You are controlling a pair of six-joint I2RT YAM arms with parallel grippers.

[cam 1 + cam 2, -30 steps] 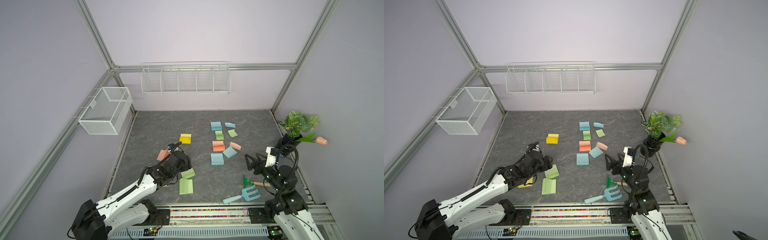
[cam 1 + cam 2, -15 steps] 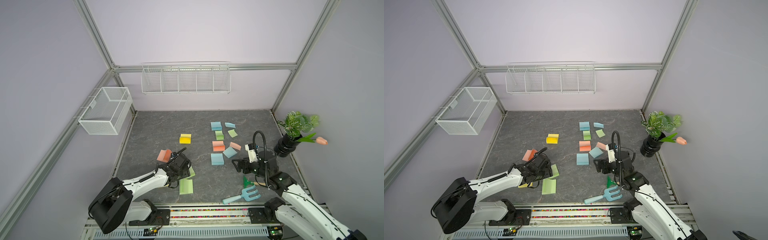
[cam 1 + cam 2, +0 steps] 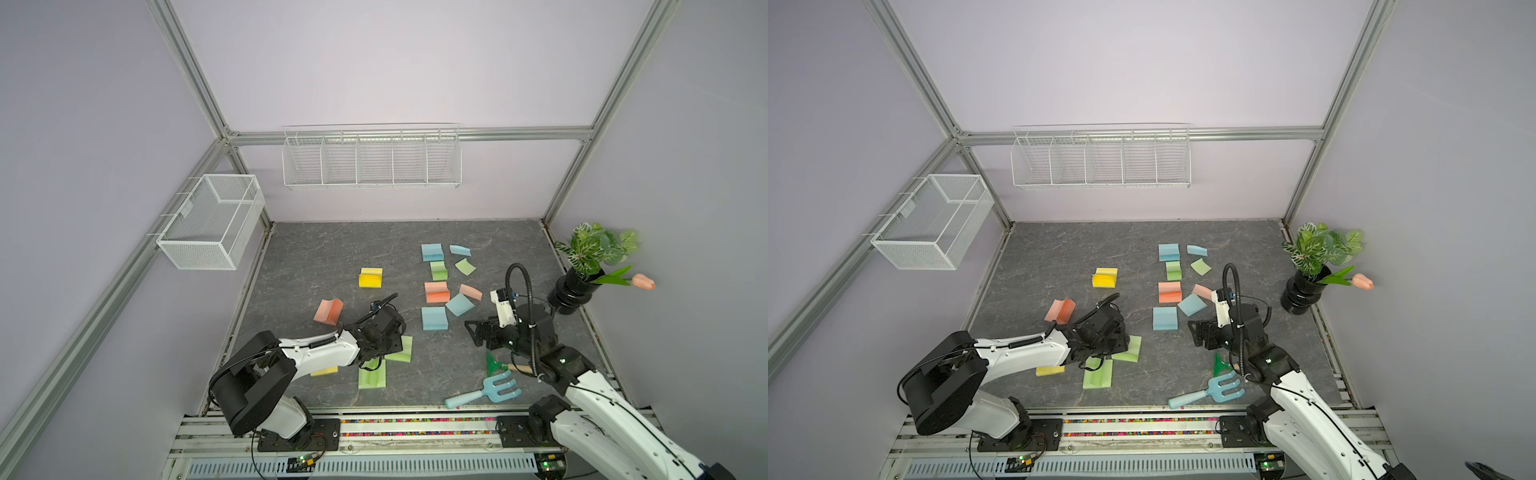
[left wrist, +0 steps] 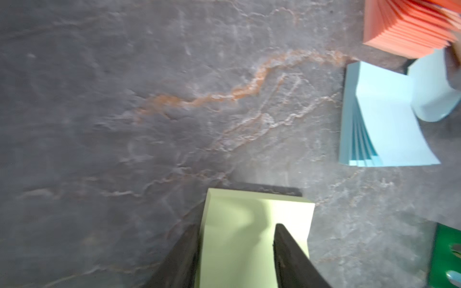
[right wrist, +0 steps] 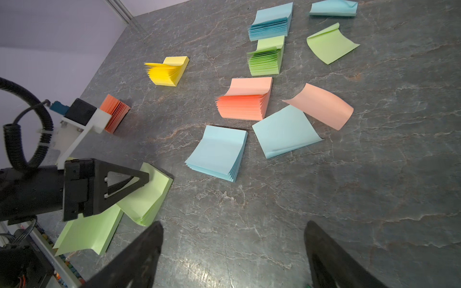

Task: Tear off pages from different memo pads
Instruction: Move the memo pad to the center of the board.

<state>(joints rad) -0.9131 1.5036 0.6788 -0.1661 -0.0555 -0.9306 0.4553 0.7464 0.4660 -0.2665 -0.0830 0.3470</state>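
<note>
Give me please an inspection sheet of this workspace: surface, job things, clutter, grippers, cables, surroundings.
Surface: dark marbled tabletop, nothing spilled seen.
Job's things: nine memo pads, one yellow partly under the left arm; four loose pages among them.
Clutter: blue toy fork; green toy tool partly under the right arm.
Grippers: left gripper at a green pad, fingers either side of its paper, grip unclear; right gripper open above bare table.
Cables: black cable loop on each wrist, neither seen snagged.
Surroundings: wire rack on back wall, mesh basket on side wall, potted plant at table edge.
</note>
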